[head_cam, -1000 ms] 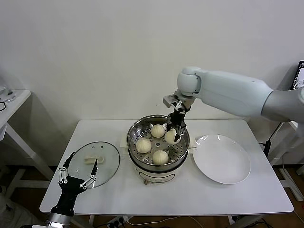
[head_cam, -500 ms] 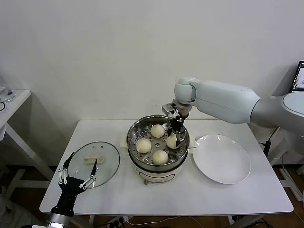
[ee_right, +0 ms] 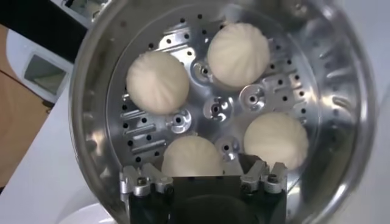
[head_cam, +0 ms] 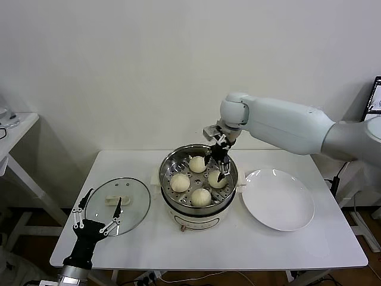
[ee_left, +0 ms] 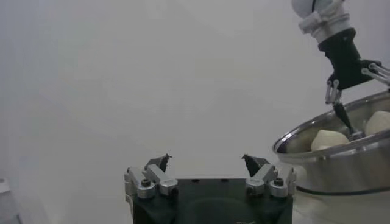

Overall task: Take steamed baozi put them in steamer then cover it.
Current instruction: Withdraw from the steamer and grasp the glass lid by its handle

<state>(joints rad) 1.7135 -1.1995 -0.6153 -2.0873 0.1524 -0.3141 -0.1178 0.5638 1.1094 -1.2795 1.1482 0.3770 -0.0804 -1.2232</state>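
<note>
Four steamed baozi (head_cam: 196,179) sit apart on the perforated tray inside the steamer (head_cam: 169,199), a round polished steel pot on a white base at mid-table. The right gripper (head_cam: 218,168) hangs just above the pot's right side, jaws spread wide and holding nothing. The glass lid (head_cam: 134,208) lies flat on the table to the left of the steamer, its white handle (head_cam: 117,198) running roughly left to right. The left gripper (head_cam: 95,225) hangs well above the table by the lid's near edge, fingers wide apart and empty (clearly the nearer arm for covering). The white plate (head_cam: 277,199) to the right of the pot is bare. Buns: matte, cream, pleated domes. Tray: shiny metal with punched holes. Lid: clear, shallow dome, smooth rim, likely slippery to grasp except at the handle
</note>
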